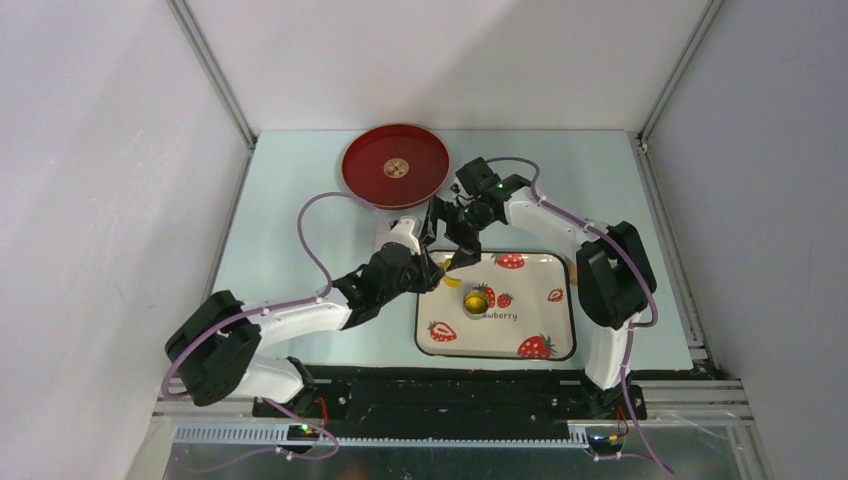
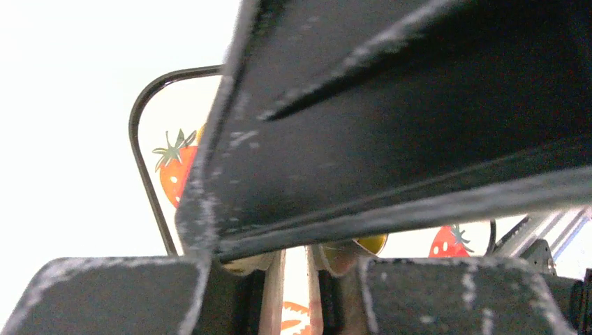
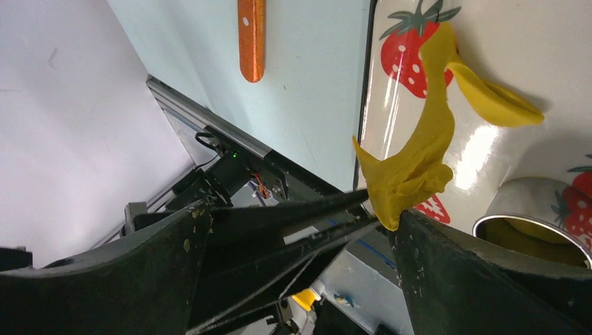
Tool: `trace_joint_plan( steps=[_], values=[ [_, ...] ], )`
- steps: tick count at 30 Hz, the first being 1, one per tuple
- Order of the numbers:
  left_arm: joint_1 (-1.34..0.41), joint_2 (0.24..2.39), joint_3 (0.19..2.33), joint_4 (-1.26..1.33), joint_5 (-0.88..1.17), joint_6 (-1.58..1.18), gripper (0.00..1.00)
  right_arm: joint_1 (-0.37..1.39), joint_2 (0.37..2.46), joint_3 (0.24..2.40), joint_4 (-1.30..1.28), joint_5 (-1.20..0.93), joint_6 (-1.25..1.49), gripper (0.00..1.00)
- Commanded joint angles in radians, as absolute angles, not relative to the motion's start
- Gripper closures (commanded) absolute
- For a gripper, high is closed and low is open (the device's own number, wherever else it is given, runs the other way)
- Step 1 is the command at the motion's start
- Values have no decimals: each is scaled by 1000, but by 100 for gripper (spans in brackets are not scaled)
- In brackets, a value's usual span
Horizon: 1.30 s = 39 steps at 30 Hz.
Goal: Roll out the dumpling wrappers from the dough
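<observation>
On the pale blue table (image 1: 300, 200), a ragged yellow strip of dough (image 3: 419, 153) rises from the far-left corner of the strawberry tray (image 1: 545, 318). Over that corner the right gripper (image 1: 455, 258) gapes wide, one finger touching the strip's lifted end. The left gripper (image 3: 364, 208) meets it, jaws narrow; I cannot tell if they pinch.

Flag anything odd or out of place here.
The dough looks odd: it is a ragged strip stretched up off the tray, its raised end bunched against a finger of the open right gripper instead of lying flat. Nothing else stands out.
</observation>
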<state>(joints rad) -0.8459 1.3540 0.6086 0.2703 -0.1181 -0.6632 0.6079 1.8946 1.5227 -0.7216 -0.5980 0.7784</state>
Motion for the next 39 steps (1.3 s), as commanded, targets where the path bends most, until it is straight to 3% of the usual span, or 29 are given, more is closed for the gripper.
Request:
trace_joint_plan(
  steps=[1,13,20,26,39],
  values=[
    [-849,1346,611,262,-219,-698,80,601,1821,1511,-731,-637,789,1],
    [-844,1396,618,259,-190,-729,79,596,1794,1489,-744,-653,777,1],
    [-850,1271,594,249,-159,-677,69,588,1812,1482,-738,-649,773,1],
    [-877,1166,595,211,-204,-638,65,602,1825,1489,-720,-664,786,1],
    [-881,1330,687,209,-217,-676,65,633,1811,1478,-719,-673,798,1]
  ],
)
